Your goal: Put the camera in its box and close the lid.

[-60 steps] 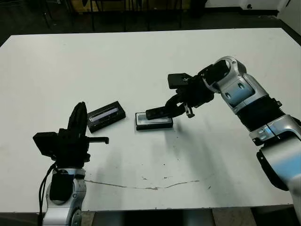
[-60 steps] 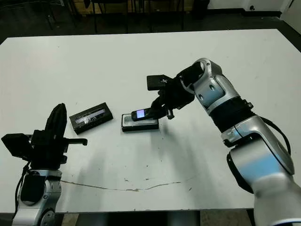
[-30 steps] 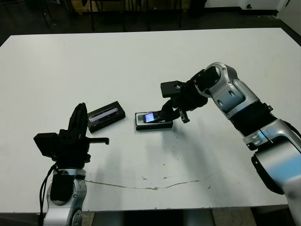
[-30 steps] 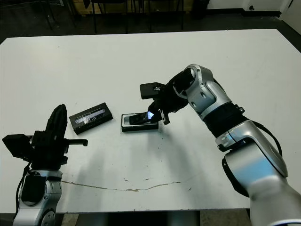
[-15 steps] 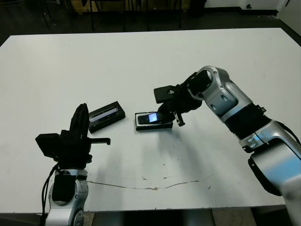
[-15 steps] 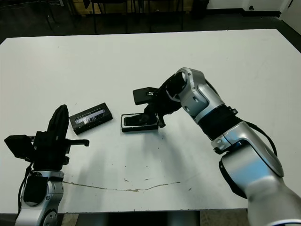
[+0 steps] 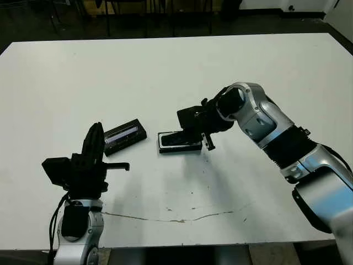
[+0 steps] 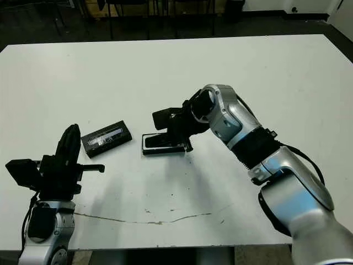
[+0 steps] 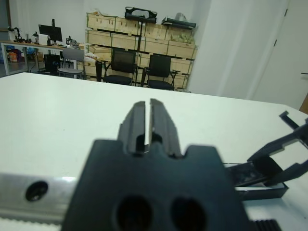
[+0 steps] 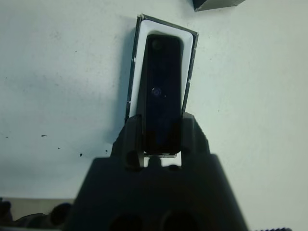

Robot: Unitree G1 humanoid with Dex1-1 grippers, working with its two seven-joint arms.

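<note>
The slim black camera lies tilted, partly inside the white-lined box near the middle of the table. My right gripper reaches over the box from the right. Its fingers press against both sides of the camera's near end, shut on it. The black lid with its glossy stripe lies on the table just left of the box, apart from it. My left gripper stands raised near the front left with nothing in it, its fingers shut to a thin slit.
A thin crack line runs across the white table near its front edge. Beyond the far edge, the left wrist view shows chairs and stacked crates.
My right gripper has moved left and down, bringing the tilted camera from above the box to partly inside it. The camera's lit screen can no longer be seen. The left arm has barely moved.
</note>
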